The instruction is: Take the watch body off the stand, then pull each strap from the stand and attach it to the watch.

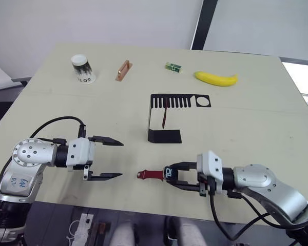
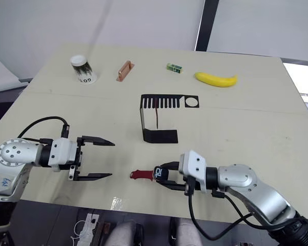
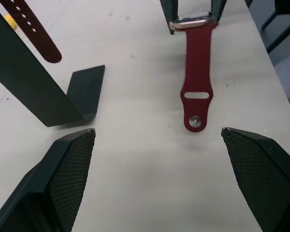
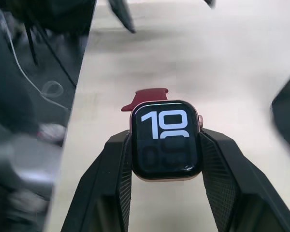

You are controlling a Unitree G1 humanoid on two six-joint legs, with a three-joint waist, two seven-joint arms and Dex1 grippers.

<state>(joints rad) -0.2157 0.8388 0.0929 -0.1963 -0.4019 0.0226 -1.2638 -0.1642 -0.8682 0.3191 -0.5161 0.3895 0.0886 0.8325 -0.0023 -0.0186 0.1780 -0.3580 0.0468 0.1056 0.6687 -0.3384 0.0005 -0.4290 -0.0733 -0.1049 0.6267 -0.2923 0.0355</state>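
— Starting big: pale table (image 1: 256,118), with the stand (image 1: 167,118) upright near its middle. Behind the stand, along the far edge: banana (image 1: 216,78), paper cup (image 1: 82,68), copper-coloured bar (image 1: 124,70), small green block (image 1: 173,66).

— And the claws?

— Left gripper (image 1: 107,159) near the table's front edge, off to the stand's left, spread wide, holding nothing. Right gripper (image 1: 175,175) in front of the stand, fingers (image 4: 108,179) clamped on both sides of the watch body (image 4: 165,140), screen showing light digits.

— Straps?

— One dark-red strap (image 3: 197,92) joined to the watch body, lying flat on the table, pointing toward the left gripper, free end just short of its open fingers. Second strap (image 1: 165,114), with holes, hanging from the stand's slotted top plate.
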